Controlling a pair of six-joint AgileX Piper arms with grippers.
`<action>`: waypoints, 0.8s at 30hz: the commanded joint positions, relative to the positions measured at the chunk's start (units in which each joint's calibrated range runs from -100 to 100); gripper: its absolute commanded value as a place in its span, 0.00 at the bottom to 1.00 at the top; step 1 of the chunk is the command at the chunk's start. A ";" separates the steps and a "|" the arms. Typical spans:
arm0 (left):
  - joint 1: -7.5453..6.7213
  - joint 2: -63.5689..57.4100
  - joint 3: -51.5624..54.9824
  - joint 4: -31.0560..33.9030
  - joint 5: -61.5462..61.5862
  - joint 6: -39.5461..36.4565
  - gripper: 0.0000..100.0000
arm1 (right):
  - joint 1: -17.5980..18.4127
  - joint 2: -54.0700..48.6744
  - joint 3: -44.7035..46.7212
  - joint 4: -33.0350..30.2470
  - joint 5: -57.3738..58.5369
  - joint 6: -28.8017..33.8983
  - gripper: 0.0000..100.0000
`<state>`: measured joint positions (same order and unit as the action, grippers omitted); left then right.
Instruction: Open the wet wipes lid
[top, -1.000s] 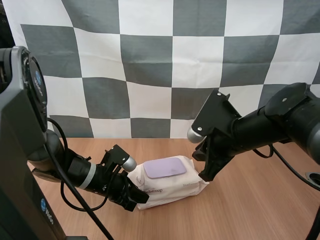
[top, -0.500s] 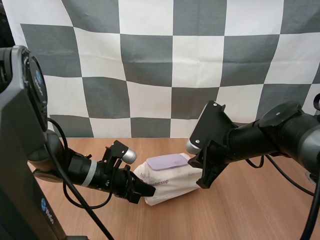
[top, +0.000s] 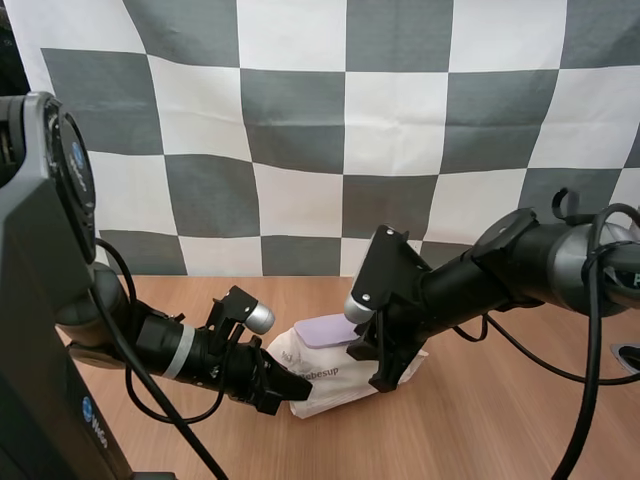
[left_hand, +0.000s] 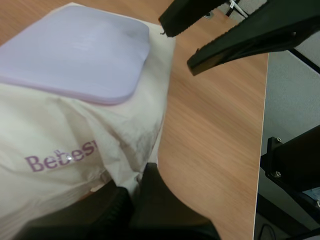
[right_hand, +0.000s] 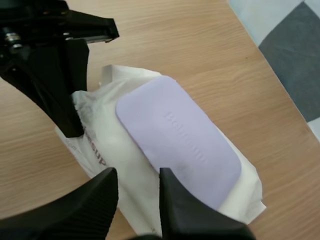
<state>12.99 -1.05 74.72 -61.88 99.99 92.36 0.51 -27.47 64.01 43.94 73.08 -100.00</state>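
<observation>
- Currently the worktop (top: 500, 420) is showing as light brown wood with a fine straight grain, bare around the pack; in the left wrist view its straight edge is running past the pack's far side.
- The pack of wet wipes (top: 335, 380) is lying on the worktop between the two arms. It is a soft, white, crumpled pouch bearing purple lettering (left_hand: 60, 157) on its side. In the high view it is sitting tilted, with the end nearer the right arm farther back.
- The lid (right_hand: 177, 135), a pale lilac rounded rectangle, is lying flat and closed on the pack's upper face.
- The left hand (top: 285, 384) is reaching in low from the left and gripping the pack's near end. In the left wrist view its two dark fingers are pinching a fold of the white wrapper between them.
- The right hand (right_hand: 138, 172) is pointing down at the pack from the right with its fingers spread apart. In the right wrist view the white wrapper is showing in the gap between them, and one fingertip is sitting just beside the lid's edge.
- In the left wrist view, the right hand's two fingers are hanging over the lid's far corner.
</observation>
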 joint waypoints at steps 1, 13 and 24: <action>-0.05 -0.01 0.05 1.09 0.01 0.97 0.00 | 1.96 0.02 0.06 -3.93 -6.25 0.00 0.49; -0.05 -0.01 0.05 1.49 0.01 -0.18 0.00 | 3.22 0.02 0.06 -12.07 -9.70 0.00 0.49; -0.05 -0.01 0.05 2.29 0.01 -0.18 0.00 | 5.93 0.02 0.06 -10.16 -12.86 0.00 0.49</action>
<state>12.99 -1.05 74.72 -59.68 99.99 92.36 6.41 -27.47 64.01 33.81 60.23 -100.00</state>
